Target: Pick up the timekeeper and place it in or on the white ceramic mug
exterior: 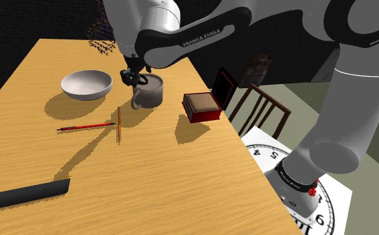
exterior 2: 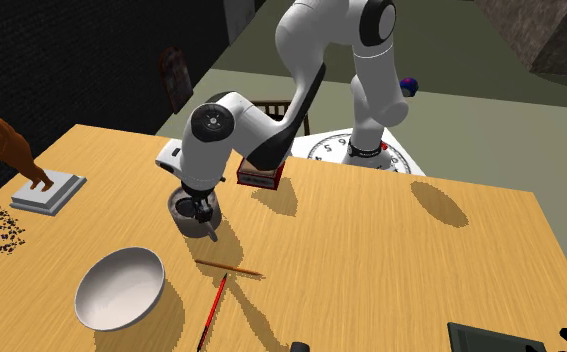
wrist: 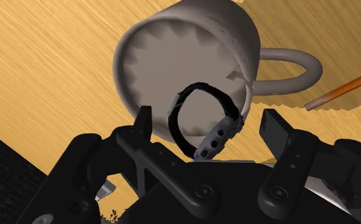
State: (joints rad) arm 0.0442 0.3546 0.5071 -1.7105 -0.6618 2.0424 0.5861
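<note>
Shoulder view, L to R: dark flat bar (exterior: 24,194) at lower-left edge of wooden bench (exterior: 181,180); white bowl (exterior: 86,85) further back; red pencil (exterior: 84,125) lying flat, one end just beside a wooden pencil (exterior: 119,125); then grey mug (exterior: 151,95), upright, handle twd the pencils; open red box (exterior: 201,107) near mug's right, not touching; wooden chair (exterior: 265,110) past bench edge; clock-face stand (exterior: 331,200) at lower right, under arm's base. Above mug: jaws pointing down, spread wide in wrist view, pinching nothing. Between them, touching neither side: black watch (wrist: 220,132), strap closed in a loop, right at mug's mouth, by the rim nearest the jaws and partly over the opening. Resting on rim or not: can't tell. Second ext. view, L to R: bowl, mug under the jaws, red box behind.
</note>
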